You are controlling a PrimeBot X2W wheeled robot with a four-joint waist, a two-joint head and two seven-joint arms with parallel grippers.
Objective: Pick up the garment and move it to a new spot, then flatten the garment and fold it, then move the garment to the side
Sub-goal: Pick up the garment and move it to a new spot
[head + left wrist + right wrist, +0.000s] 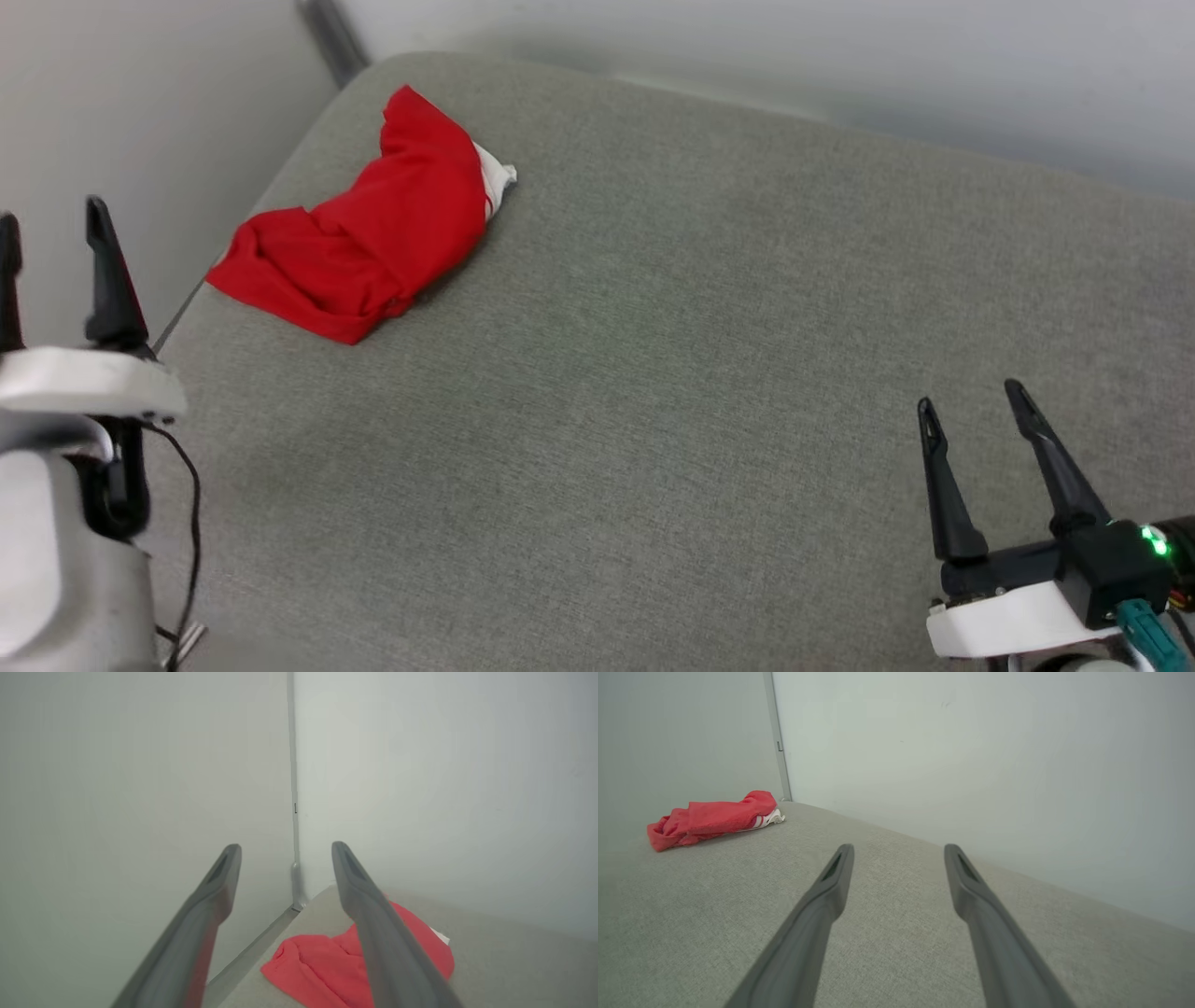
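I am at the first step, the pick-up. The garment (373,233) lies bunched at the upper left, near the edge of the grey cushion (653,373). The left gripper (51,210) and the right gripper (969,394) have their fingers apart and hold nothing. Next the left one must reach the cloth, probably at a top fold.

Soft matt red cloth garment (364,247) lies on coarse-woven grey fabric surface (653,392); walls (971,742) smooth, matt.

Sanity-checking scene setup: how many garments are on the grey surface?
1. The red garment lies bunched near the far left corner of the grey surface, close to its left edge. A second piece tucked inside the bundle can't be ruled out.
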